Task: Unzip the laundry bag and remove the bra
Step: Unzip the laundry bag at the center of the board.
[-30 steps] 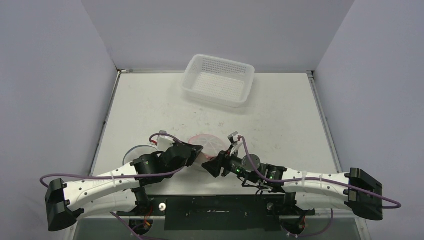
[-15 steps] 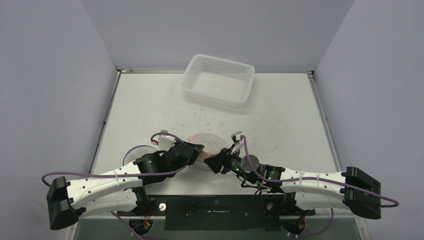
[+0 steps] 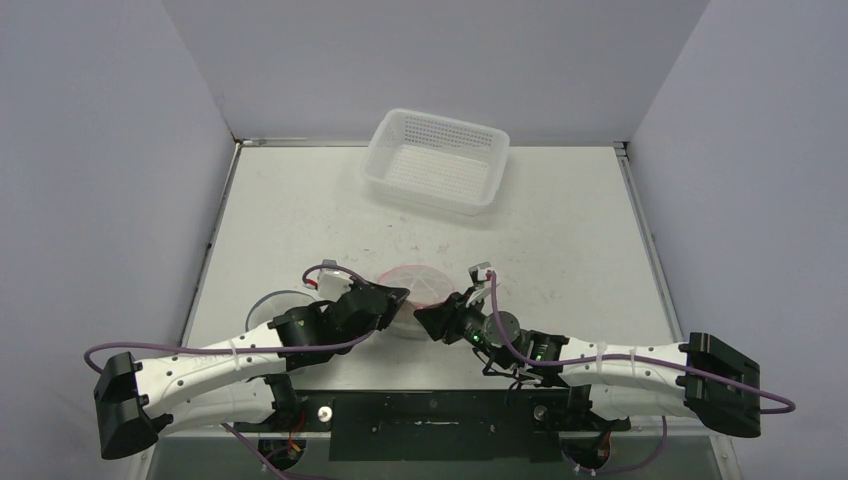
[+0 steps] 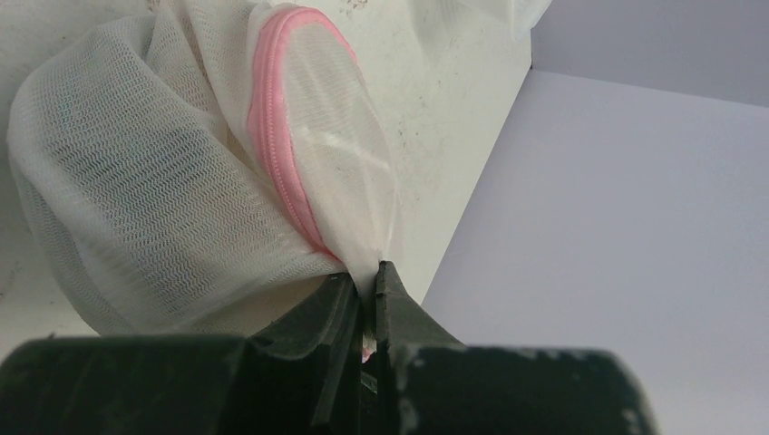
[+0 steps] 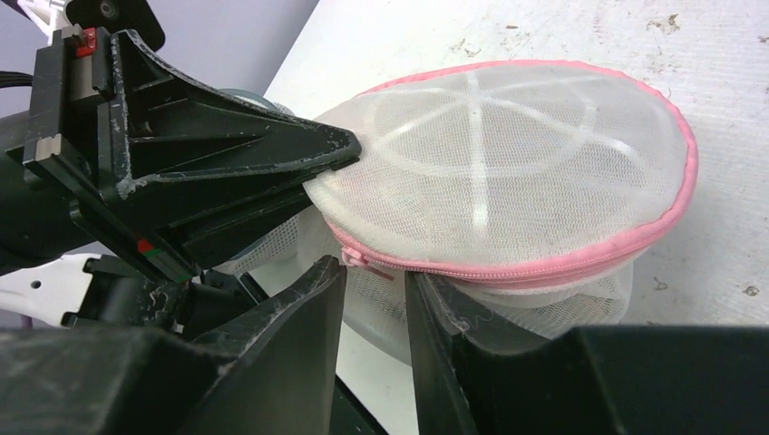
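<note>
Tabletop (image 3: 560,220): pale, flat, scuffed with dark specks; it carries everything here.
Basket (image 3: 428,196): white perforated plastic, rectangular, at the far edge, well apart from both arms.
Laundry bag (image 3: 415,283): near the front centre of the tabletop, between the two arms; a soft white mesh dome with stiff white ribs crossing its rounded top face and loose netting slumped beneath.
Bra: presumably inside the bag; the mesh hides it, so its shape cannot be told.
Left fingers (image 4: 340,299): black and wedge-shaped, pressed together on a fold of mesh at the bag's left edge, just beside the pink trim.
Right fingers (image 5: 304,308): black, a narrow gap between them, holding nothing yet, tips just under the bag's near rim.
Zipper (image 5: 508,267): pink fabric tape with fine teeth, zipped closed, curving around the dome's rim; its long axis runs left to right across the right wrist view.
Zipper pull (image 5: 352,257): small and pink, at the left end of the zipper, just above the gap between the right fingers, so the right arm is the nearer one to take it.
</note>
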{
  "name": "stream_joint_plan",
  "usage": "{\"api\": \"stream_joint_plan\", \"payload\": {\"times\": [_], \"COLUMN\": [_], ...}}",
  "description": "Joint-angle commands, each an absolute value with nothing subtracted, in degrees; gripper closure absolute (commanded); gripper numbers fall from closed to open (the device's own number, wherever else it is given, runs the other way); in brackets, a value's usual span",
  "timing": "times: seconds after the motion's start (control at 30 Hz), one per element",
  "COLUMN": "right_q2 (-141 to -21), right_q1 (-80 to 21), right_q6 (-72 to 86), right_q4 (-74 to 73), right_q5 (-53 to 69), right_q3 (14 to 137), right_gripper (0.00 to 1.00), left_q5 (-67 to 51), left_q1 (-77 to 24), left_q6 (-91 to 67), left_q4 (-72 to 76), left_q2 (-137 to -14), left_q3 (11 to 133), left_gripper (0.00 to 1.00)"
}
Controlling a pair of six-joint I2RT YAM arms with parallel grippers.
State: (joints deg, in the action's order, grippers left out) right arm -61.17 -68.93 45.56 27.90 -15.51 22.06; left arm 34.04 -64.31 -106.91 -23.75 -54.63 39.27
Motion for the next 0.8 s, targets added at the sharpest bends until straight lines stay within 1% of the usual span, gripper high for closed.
{"api": "stream_joint_plan", "payload": {"times": [0.0, 0.13, 0.3, 0.47, 0.63, 0.77], "right_q2": [-61.2, -61.3, -60.9, -59.9, -58.5, -56.8], "right_q1": [-68.3, -68.3, -68.2, -68.2, -68.2, -68.2], "right_q6": [44.7, 44.8, 44.5, 44.4, 43.8, 43.1], "right_q4": [34.8, 35.7, 35.7, 35.4, 32.5, 27.5], "right_q5": [-19.5, -18.9, -18.2, -17.5, -16.1, -17.0], "right_q3": [22.4, 21.9, 21.6, 20.6, 19.9, 19.6], "right_gripper": [0.7, 0.75, 0.87, 0.94, 0.95, 0.95], "left_q5": [31.3, 31.3, 31.4, 31.2, 31.8, 32.2], "left_q1": [-64.8, -64.8, -64.8, -64.8, -64.8, -64.8], "left_q6": [-106.5, -106.6, -106.6, -106.8, -106.9, -107.0], "left_q4": [-21.4, -21.5, -21.4, -21.2, -21.4, -21.8], "left_q2": [-54.7, -54.8, -54.8, -54.8, -54.3, -53.9], "left_q3": [41.3, 41.2, 41.0, 40.5, 40.3, 40.2], "left_gripper": [1.0, 1.0, 1.0, 1.0, 1.0, 1.0]}}
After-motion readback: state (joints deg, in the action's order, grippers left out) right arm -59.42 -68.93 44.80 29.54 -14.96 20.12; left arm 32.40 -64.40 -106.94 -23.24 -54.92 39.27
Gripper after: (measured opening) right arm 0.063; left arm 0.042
